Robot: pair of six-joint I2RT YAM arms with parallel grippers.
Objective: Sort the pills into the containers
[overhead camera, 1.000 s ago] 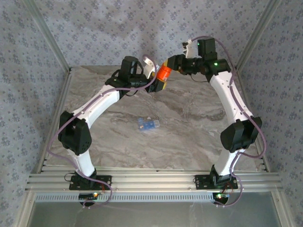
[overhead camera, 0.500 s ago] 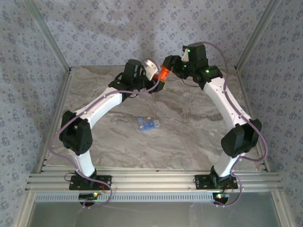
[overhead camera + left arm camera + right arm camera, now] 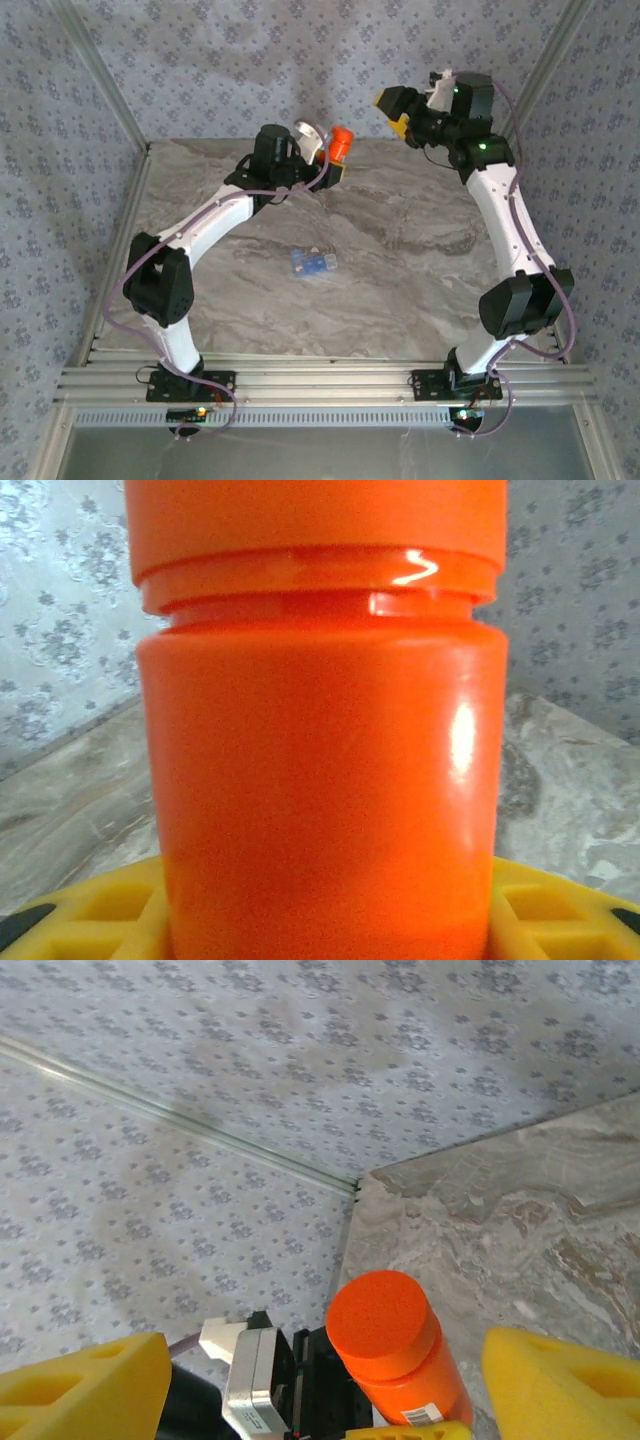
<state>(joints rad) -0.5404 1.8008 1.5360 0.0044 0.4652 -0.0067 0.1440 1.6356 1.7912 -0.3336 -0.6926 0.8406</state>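
The orange bottle (image 3: 340,142) stands upright with its red-orange cap (image 3: 383,1320) on, held off the table at the back. My left gripper (image 3: 337,166) is shut on its lower body; the bottle (image 3: 320,760) looms close in the left wrist view, with yellow fingers (image 3: 85,920) at its base. My right gripper (image 3: 397,113) hangs open to the right of the bottle, apart from it. In the right wrist view the bottle (image 3: 410,1380) sits between and beyond the spread yellow fingertips (image 3: 565,1385). The pale blue translucent container (image 3: 313,262) lies mid-table. I cannot make out any pills.
Patterned walls with metal corner posts close in the marble table (image 3: 420,260) at the back and both sides. The back left corner (image 3: 355,1185) shows behind the bottle. The arms' bases stand on the rail (image 3: 320,385) at the near edge.
My right gripper has opened, let go of the bottle's cap and drawn back up and to the right. The left gripper still holds the bottle, now more upright.
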